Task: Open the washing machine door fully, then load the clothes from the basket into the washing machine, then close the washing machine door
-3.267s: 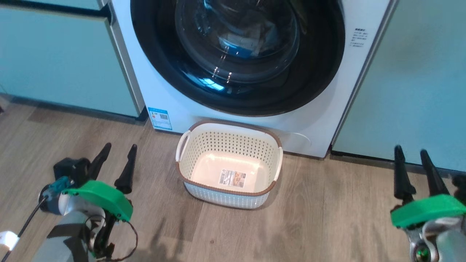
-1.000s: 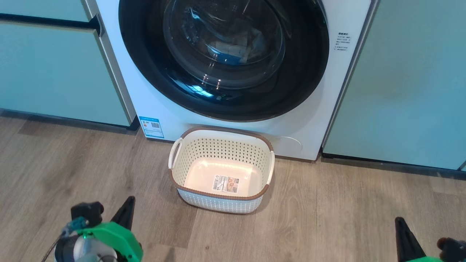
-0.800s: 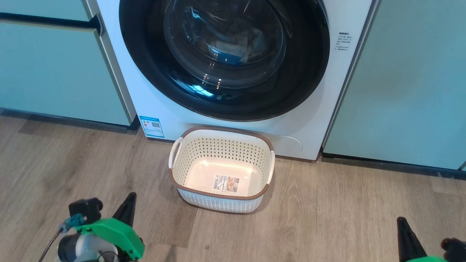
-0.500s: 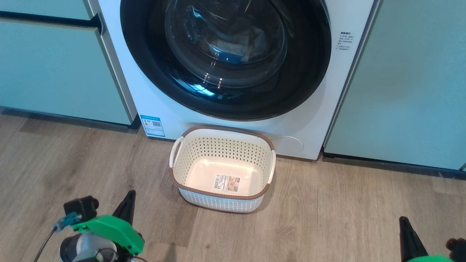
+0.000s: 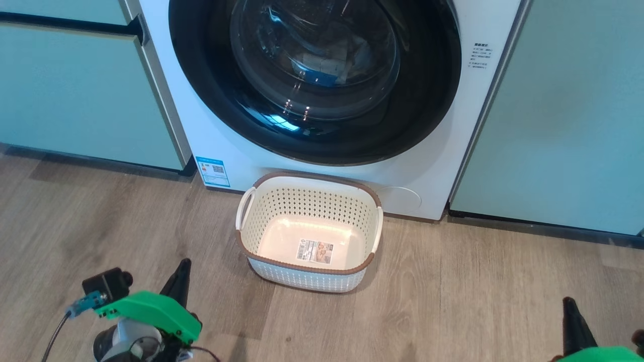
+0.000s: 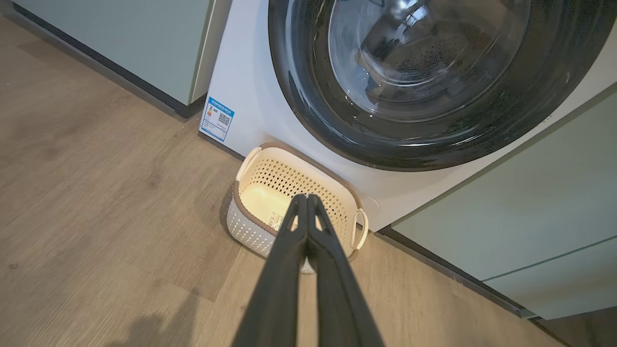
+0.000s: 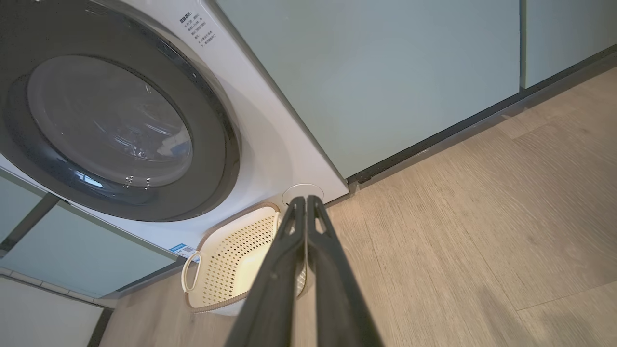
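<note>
Door: the washing machine door (image 5: 314, 75) sits shut and flush in the white front of the washing machine (image 5: 236, 151). It has a wide glossy black rim around a bulging clear glass bowl.
Door handling: stiff, hinged and fairly heavy, I'd judge. The gloss looks slippery and the glass wants no knocks. Any hold belongs at the rim's edge, though I can't make out a handle recess from here.
Clothes: the clothes (image 5: 327, 68) show through the glass as pale cloth with a blue patch, inside the drum. They look soft, light and floppy.
Basket: the basket (image 5: 312, 206) stands on the wood-look floor (image 5: 453, 301) at the door's 6 o'clock, close against the washer's base. It is cream perforated plastic with a brown rim, bare but for a label.
Left claw: the left claw (image 6: 306, 200) has its fingers pressed together on nothing, at the basket's 8 o'clock, well apart.
Right claw: the right claw (image 7: 305, 201) is likewise closed and empty, at the basket's 4 o'clock.
Stage: loading and closing look done to me.
</note>
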